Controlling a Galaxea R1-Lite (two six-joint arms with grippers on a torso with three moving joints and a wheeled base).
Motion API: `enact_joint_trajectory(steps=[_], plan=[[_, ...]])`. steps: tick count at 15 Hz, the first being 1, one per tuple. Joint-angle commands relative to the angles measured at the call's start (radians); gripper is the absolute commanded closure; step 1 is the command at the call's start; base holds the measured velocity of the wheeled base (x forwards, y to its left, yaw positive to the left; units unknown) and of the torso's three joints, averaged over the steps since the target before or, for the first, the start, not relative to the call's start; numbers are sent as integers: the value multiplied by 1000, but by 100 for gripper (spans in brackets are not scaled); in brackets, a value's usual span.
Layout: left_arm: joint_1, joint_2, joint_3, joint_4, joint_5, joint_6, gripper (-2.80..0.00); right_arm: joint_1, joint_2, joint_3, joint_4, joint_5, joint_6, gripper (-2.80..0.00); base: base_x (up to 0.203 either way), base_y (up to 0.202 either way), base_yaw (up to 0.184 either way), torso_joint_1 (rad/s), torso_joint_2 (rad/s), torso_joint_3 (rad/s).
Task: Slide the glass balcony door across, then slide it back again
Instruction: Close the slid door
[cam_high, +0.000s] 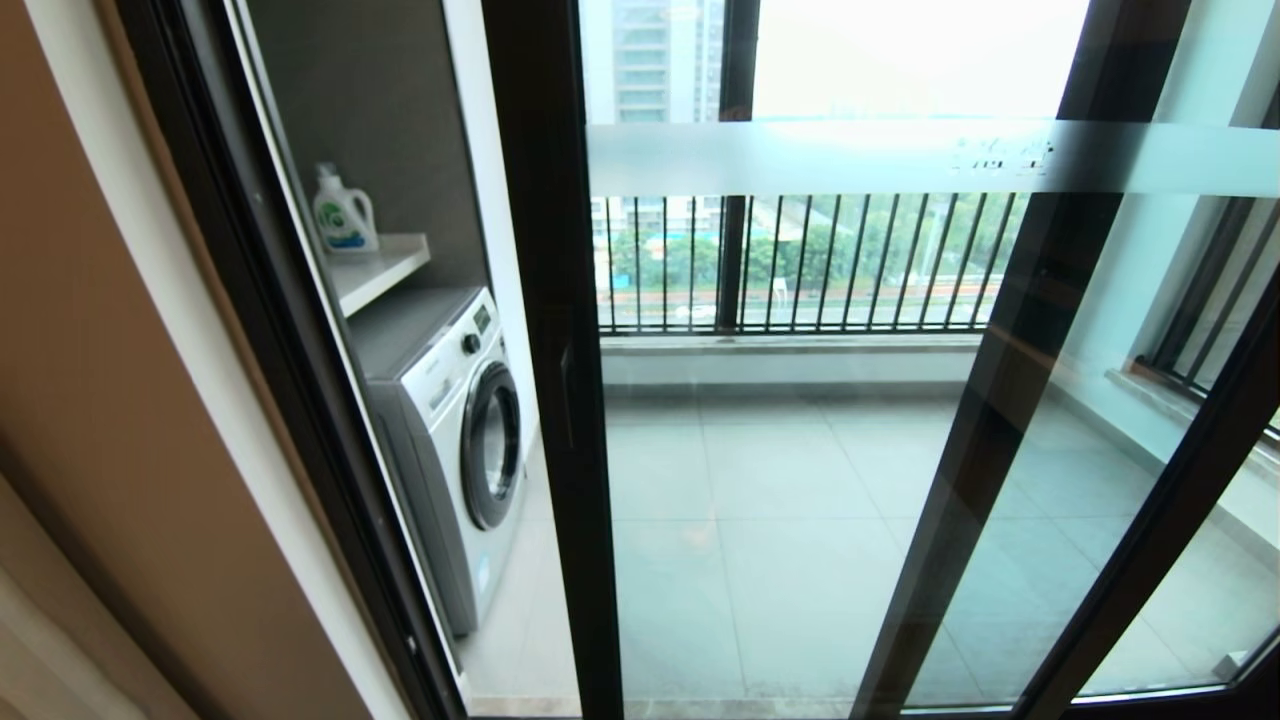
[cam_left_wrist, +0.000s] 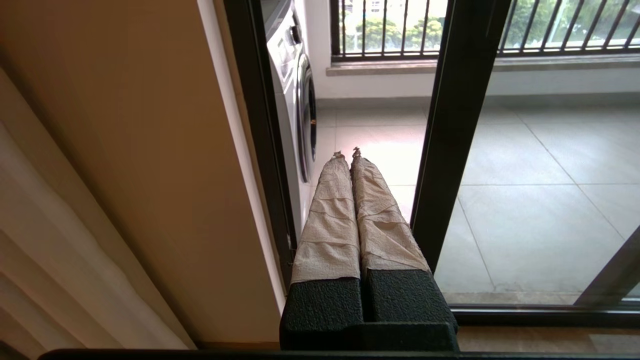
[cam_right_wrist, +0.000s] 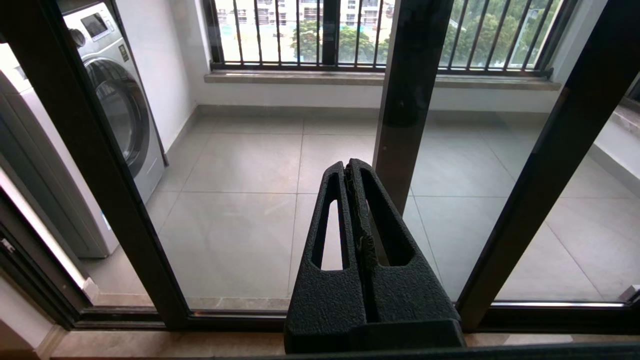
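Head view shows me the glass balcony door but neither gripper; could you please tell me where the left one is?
Observer: The left gripper is shut, its tape-wrapped fingers pointing into the gap beside the dark stile of the glass balcony door.
Operator: Thank you. And the right one?
Observer: The right gripper is shut as well, low down, facing the door's glass.
Operator: Is either holding the handle?
Observer: No; both grippers hold nothing, and neither wrist view shows the handle.
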Motion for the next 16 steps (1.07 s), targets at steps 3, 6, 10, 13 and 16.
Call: enact_joint_trajectory(steps=[3, 6, 10, 13, 16], plan=[[0, 1, 0, -2, -1, 3, 0, 0, 1, 12, 0, 1, -1, 0, 0, 0, 0, 0, 0, 0], [1, 5, -43, -1, -12, 5, 0, 0, 1, 12, 0, 1, -1, 0, 0, 0, 0, 0, 0, 0], [1, 287, -312, 25, -50, -16, 0, 0, 1, 12, 0, 1, -1, 0, 0, 0, 0, 0, 0, 0], [1, 587, -515, -2, -125, -52, 0, 0, 1, 12, 0, 1, -1, 0, 0, 0, 0, 0, 0, 0], [1, 886, -605, -169, -160, -66, 0, 0, 1, 12, 0, 1, -1, 0, 0, 0, 0, 0, 0, 0]])
